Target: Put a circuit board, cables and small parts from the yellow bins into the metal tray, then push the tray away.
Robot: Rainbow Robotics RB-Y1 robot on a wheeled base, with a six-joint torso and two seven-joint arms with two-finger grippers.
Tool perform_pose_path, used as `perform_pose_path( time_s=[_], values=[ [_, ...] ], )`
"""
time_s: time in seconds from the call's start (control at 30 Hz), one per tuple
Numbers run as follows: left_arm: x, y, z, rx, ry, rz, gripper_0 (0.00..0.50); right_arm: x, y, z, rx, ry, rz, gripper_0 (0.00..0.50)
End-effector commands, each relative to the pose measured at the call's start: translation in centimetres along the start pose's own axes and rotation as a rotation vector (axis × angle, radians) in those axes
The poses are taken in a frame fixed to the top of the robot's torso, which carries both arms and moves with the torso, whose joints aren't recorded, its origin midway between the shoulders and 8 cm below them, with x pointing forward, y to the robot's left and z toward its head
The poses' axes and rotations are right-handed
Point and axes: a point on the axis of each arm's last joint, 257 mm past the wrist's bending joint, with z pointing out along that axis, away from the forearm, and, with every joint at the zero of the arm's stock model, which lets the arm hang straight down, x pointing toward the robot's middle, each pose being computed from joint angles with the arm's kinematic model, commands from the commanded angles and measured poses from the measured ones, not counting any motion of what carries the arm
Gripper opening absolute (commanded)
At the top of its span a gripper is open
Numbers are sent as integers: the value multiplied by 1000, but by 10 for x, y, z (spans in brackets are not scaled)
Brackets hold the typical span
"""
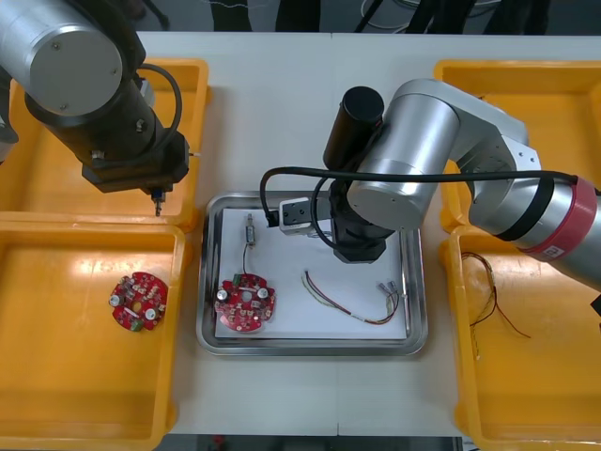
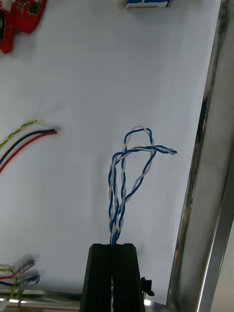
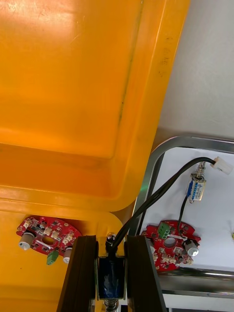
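Table: light, plain top [image 1: 282, 113], matte and pale grey-white.
Floor: dark grey strip [image 1: 192, 17] just beyond the table's far edge.
Light: even, from above the table, casting soft shadows on its top.
Past the table's far edge: dark shapes, too cropped to tell.

The left pincer [image 3: 111, 243] clamps a small metal part [image 3: 110, 279] trailing a black cable [image 3: 161, 191], beside a yellow bin [image 3: 73, 97] and the metal tray [image 3: 161, 151].

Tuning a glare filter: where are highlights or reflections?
Left wrist view: highlights on the bin beyond the left gripper, shut on a small metal part. Right wrist view: tray wall mirrors dark streaks beside the right gripper, shut on the twisted cable. Front view: tray rim gleams.
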Motion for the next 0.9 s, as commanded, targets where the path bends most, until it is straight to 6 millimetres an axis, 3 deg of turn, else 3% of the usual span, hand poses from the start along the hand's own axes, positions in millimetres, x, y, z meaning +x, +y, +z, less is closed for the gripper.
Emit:
perform_pose_path(
  time_s=[0.03, 0.43, 0.5, 0.53, 0.57, 0.6, 0.63, 0.9],
  values=[
    [-9, 17, -10, -15, -35, 0, 0, -13, 2, 14, 17, -15, -10, 0],
    [-8, 19, -9, -18, -34, -1, 0, -3, 10, 40, 9, 10, -10, 9],
    [-9, 19, -10, -19, -36, -2, 0, -3, 11, 41, 8, 11, -8, 48],
    [-9, 19, -10, -19, -36, -2, 0, -3, 12, 42, 5, 10, -5, 168],
    [-9, 19, -9, -20, -37, -2, 0, -4, 13, 42, 3, 8, -4, 356],
    [-9, 19, -9, -20, -37, -2, 0, -4, 13, 42, 1, 7, -1, 477],
    [-9, 19, -10, -19, -37, -3, 0, -3, 14, 42, -1, 9, 2, 500],
    [-8, 20, -9, -21, -35, -5, 0, -5, 12, 27, 22, 23, -12, 500]
  ],
)
